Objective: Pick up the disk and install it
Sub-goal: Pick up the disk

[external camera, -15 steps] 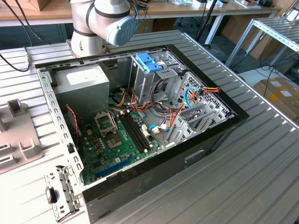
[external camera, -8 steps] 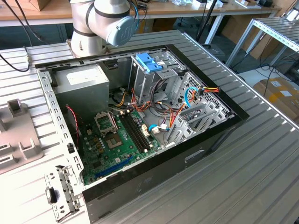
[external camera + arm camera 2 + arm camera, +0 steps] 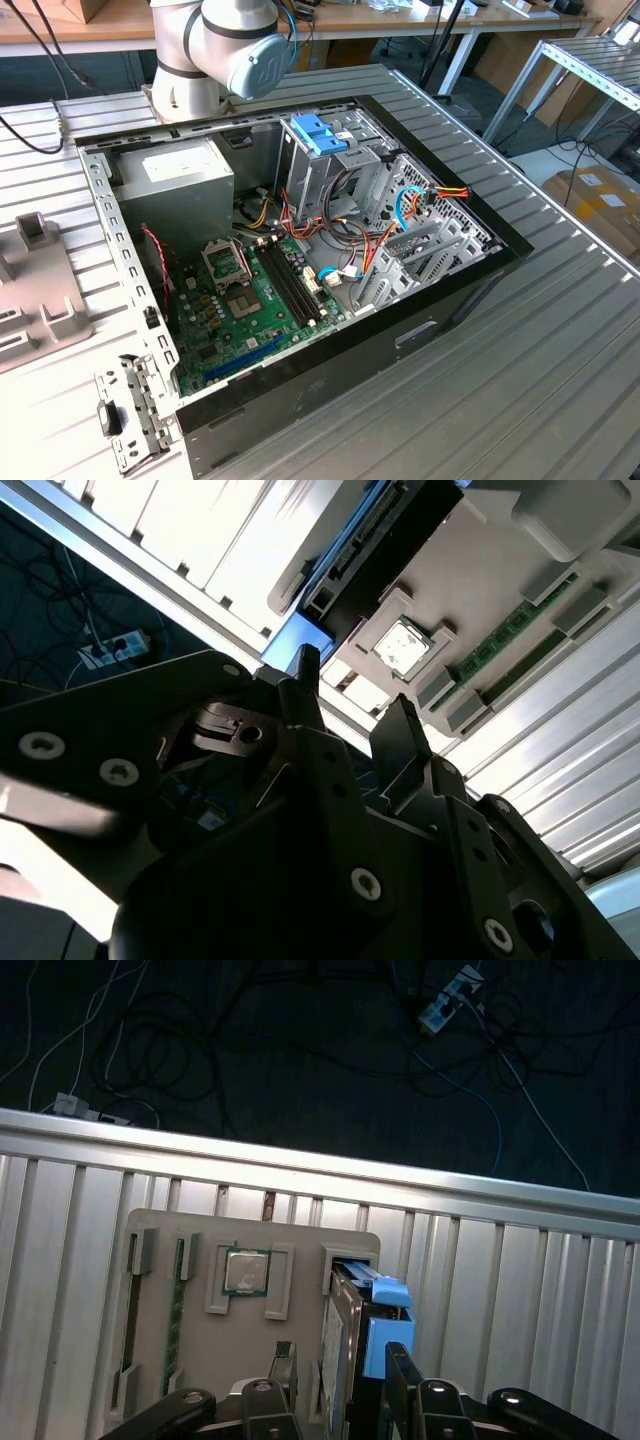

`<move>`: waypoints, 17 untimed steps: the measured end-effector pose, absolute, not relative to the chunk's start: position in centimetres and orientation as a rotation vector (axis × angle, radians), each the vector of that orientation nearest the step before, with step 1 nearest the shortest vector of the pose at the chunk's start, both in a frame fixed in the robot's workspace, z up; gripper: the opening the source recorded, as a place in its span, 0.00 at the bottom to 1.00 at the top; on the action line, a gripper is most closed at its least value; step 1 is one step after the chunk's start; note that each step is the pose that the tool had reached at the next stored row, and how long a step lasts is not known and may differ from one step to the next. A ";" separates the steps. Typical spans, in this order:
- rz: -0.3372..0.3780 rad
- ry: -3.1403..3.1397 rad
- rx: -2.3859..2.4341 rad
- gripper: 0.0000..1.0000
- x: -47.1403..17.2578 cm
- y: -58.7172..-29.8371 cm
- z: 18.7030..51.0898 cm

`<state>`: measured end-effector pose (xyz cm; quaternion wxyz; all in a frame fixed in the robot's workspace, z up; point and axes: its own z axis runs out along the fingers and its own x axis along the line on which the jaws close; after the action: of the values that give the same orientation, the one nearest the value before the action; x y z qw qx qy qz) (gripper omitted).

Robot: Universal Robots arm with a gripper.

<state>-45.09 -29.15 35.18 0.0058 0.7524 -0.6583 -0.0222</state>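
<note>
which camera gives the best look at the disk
The first wrist view: the disk stands on edge in the grey tray, with its blue rails and tab plain to see. The second wrist view shows its dark side and blue end at a steep slant, just past the gripper.

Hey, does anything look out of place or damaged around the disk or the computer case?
Nothing stands out. The disk stands on edge in its slot in the grey tray, close to the open gripper. The computer case lies open, its cables loose but inside the case.
</note>
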 end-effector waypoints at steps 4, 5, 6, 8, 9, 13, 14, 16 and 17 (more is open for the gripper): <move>-0.069 -2.060 2.355 0.48 -45.1 -28.8 35.2; -0.070 -2.060 2.355 0.48 -45.1 -28.6 35.2; -0.070 -2.060 2.355 0.48 -45.1 -28.5 35.2; -0.070 -2.060 2.355 0.48 -45.1 -28.2 35.2; -0.070 -2.060 2.355 0.48 -45.1 -28.0 35.2; -0.070 -2.063 2.353 0.48 -45.1 -27.2 35.0; -0.070 -2.063 2.353 0.48 -45.2 -27.2 35.0; -0.070 -2.063 2.353 0.48 -45.3 -27.2 34.7; -0.070 -2.063 2.353 0.48 -45.3 -27.2 34.5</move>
<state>-45.33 -27.19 34.49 0.0057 0.7518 -0.6590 -0.0223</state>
